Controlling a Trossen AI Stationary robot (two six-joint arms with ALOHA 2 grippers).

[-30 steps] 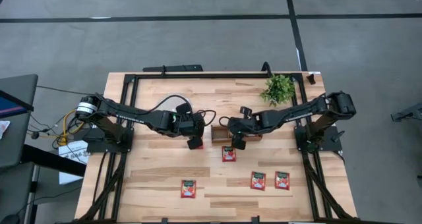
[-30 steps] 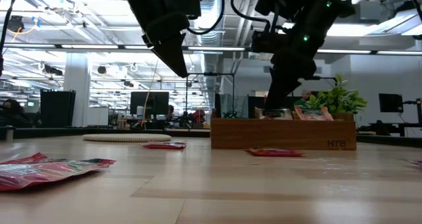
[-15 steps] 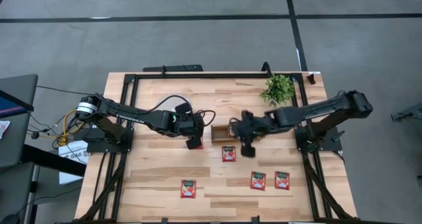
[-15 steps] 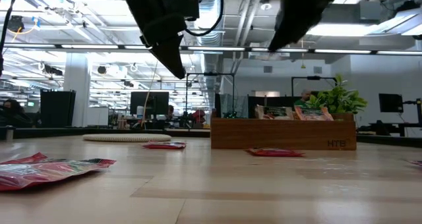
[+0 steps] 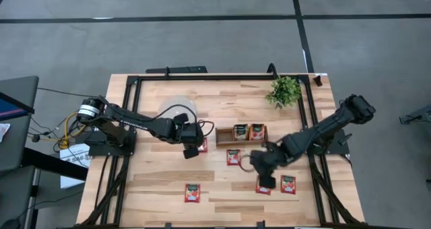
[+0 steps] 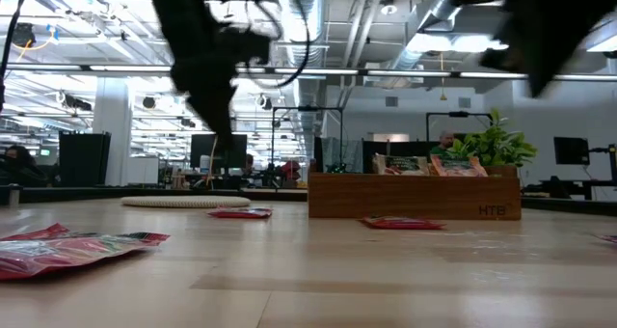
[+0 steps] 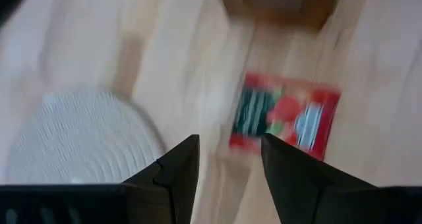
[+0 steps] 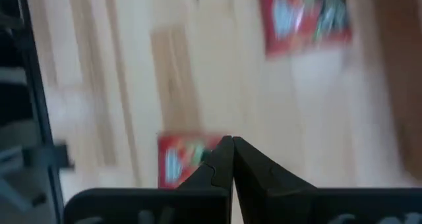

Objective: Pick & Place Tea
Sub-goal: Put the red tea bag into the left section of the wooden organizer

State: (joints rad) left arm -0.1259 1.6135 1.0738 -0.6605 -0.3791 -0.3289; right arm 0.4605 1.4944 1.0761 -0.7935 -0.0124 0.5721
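Having withdrawn from the wooden tray, the right gripper, shut and empty, hovers over a red sachet well in front of the tray, suggesting the next pick, while the left gripper, open and empty, moves beside the tray.

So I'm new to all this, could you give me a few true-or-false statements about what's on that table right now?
1. The wooden tray holds two sachets. True.
2. The right gripper has its jaws wide open. False: they are shut, above a red sachet.
3. A green plant stands at the table's far right. True.
4. The left gripper is clamped on a sachet. False: its jaws are open and empty.
5. Every sachet is in the tray. False: several lie loose on the table.
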